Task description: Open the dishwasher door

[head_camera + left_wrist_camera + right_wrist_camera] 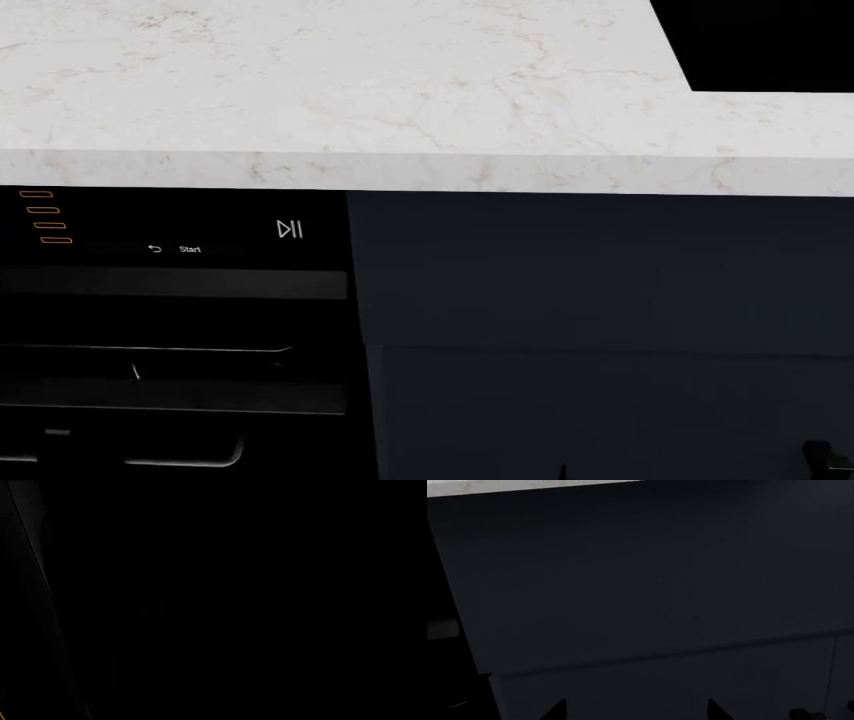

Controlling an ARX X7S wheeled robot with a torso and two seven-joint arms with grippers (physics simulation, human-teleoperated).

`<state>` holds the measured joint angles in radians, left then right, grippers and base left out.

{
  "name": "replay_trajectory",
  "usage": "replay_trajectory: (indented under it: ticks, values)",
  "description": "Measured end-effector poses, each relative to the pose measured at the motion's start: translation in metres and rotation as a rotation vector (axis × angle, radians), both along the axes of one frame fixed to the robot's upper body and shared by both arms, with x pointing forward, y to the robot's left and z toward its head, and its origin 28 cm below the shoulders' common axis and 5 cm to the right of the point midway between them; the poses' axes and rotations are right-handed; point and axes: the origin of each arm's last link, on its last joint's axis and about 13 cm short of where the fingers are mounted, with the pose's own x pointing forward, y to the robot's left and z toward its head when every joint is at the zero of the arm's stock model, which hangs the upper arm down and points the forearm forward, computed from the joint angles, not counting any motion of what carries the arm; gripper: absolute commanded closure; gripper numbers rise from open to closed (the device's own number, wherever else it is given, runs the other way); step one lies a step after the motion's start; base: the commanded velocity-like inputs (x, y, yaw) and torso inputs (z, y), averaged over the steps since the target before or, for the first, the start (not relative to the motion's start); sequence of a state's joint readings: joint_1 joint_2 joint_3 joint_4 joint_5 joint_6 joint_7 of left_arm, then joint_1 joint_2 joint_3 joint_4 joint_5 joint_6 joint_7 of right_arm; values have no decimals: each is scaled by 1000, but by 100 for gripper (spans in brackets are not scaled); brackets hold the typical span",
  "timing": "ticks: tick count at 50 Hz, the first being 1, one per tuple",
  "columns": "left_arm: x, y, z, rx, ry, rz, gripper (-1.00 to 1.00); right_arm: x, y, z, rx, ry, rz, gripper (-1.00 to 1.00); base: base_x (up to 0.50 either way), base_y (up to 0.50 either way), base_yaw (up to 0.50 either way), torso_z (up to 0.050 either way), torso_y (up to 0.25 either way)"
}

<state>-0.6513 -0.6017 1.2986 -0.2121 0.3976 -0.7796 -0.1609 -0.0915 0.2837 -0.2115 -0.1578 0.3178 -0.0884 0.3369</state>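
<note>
white marble countertop [334,90] runs over the units, with the black sink basin [774,40] at its far right corner. below it on the left sits the dishwasher door [174,330], glossy black, under the orange indicator bars [43,218] and start mark [191,249]; it looks open. the navy cabinet front [601,330] is beside it. right gripper [634,711] shows only two dark tips set apart, holding nothing, facing the cabinet. the left wrist view is nearly black, likely close against the door, so i cannot tell the left gripper's state.
</note>
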Motion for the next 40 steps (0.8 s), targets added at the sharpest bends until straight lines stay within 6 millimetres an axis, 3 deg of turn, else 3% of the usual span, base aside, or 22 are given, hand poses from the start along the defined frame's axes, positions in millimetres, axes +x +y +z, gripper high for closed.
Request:
replay_trajectory:
  ticks: [24, 40]
  values:
    - [-64, -1, -8, -93, 119, 40, 100, -1, 0, 0, 4, -2, -1, -100, 0, -1, -4, 0, 0]
    - [-109, -2, -26, -126, 168, 59, 100, -1, 1, 1, 4, -5, 4, -100, 0, -2, -3, 0, 0]
